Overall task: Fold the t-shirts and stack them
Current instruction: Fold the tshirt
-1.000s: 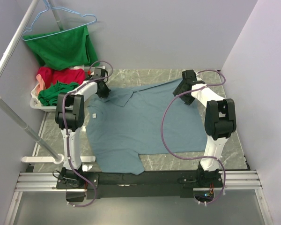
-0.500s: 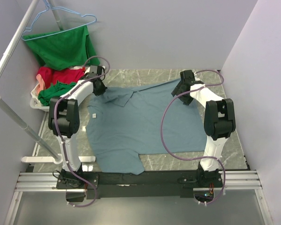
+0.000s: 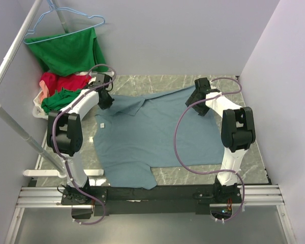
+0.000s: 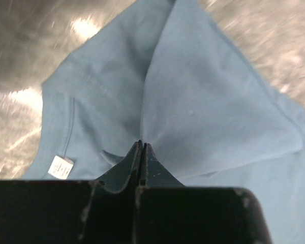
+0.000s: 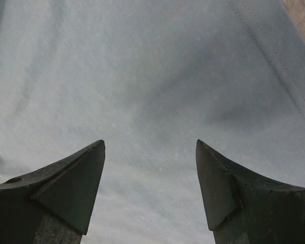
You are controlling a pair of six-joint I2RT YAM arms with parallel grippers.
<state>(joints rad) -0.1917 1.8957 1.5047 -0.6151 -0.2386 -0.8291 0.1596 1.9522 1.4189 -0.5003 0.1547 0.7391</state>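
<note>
A dusty grey-blue t-shirt (image 3: 152, 132) lies spread on the marble table, its collar toward the far left. My left gripper (image 3: 104, 99) is at the shirt's far left corner, shut on a pinch of its cloth. In the left wrist view a ridge of the cloth (image 4: 203, 101) runs up from the closed tips (image 4: 141, 145), beside a white label (image 4: 60, 166). My right gripper (image 3: 195, 96) is over the shirt's far right corner, and its jaws (image 5: 150, 145) stand open just above the flat cloth (image 5: 152, 76), holding nothing. A red t-shirt (image 3: 66, 81) and a dark green one (image 3: 61, 99) lie crumpled at the far left.
A white bin (image 3: 39, 113) at the far left holds the red and green shirts. Another green garment (image 3: 68, 51) hangs from a blue hanger (image 3: 66, 23) above it. A white rack pole (image 3: 15, 127) slants along the left side. Purple walls close the back and right.
My left arm has swung to the left, drawing the shirt's far left corner that way with it. The right arm has hardly moved and its jaws stay open.
</note>
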